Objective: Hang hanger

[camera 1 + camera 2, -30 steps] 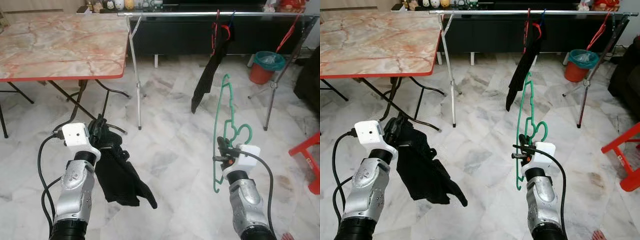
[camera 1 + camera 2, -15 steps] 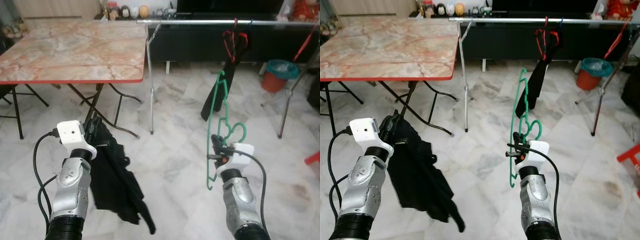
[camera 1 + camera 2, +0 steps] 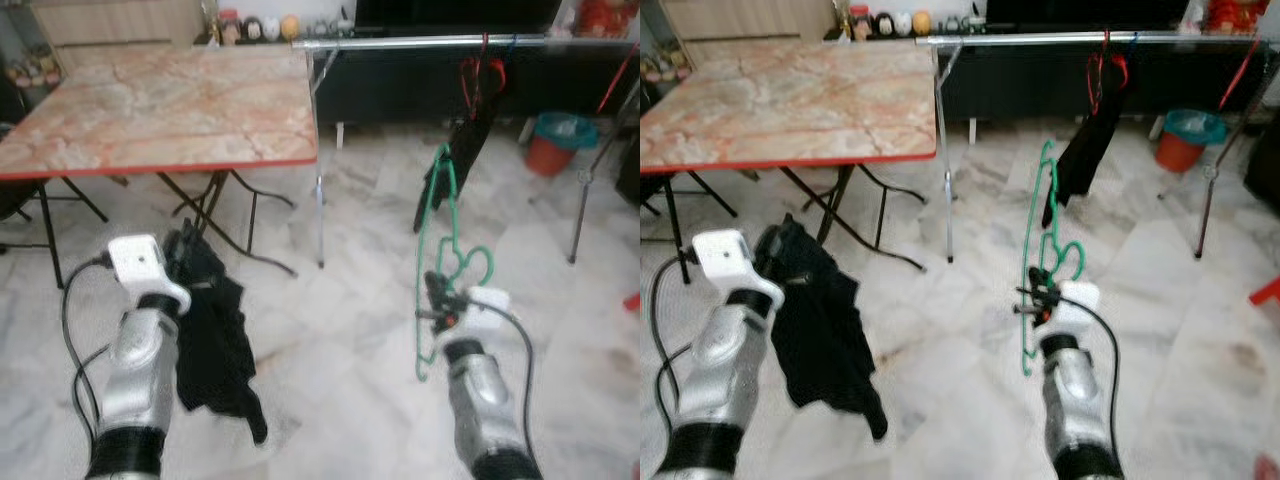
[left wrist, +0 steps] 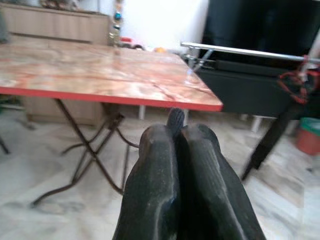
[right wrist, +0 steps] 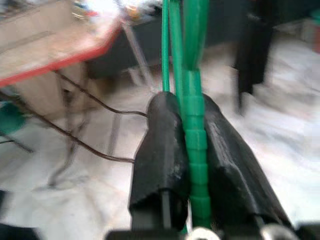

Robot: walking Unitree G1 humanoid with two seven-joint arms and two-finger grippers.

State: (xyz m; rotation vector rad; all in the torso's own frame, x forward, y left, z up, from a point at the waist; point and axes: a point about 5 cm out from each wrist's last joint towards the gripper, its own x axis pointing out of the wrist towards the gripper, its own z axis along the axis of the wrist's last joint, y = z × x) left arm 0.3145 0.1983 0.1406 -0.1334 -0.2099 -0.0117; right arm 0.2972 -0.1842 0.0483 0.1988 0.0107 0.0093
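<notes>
A green plastic hanger (image 3: 442,255) stands upright in my right gripper (image 3: 434,296), which is shut on its lower bar; the right wrist view shows the green bar (image 5: 195,150) pinched between the black fingers (image 5: 162,150). My left gripper (image 3: 187,248) is shut on a black garment (image 3: 212,345) that dangles toward the floor. In the left wrist view the fingers (image 4: 155,185) are pressed together with a bit of cloth between them. The silver clothes rail (image 3: 430,42) runs across the back, well ahead of both grippers, with a black garment (image 3: 455,160) on a red hanger (image 3: 478,72).
A marble-topped folding table (image 3: 160,110) with a red edge stands at the left. The rail's leg (image 3: 320,180) is beside it. An orange bin (image 3: 552,142) sits at the back right, and a dark cabinet (image 3: 420,85) is behind the rail. Marble floor lies ahead.
The camera has shifted, so the table and rail sit further right and nearer in the picture. Both grippers keep their holds. The black garment has swung and bunched closer to my left arm.
</notes>
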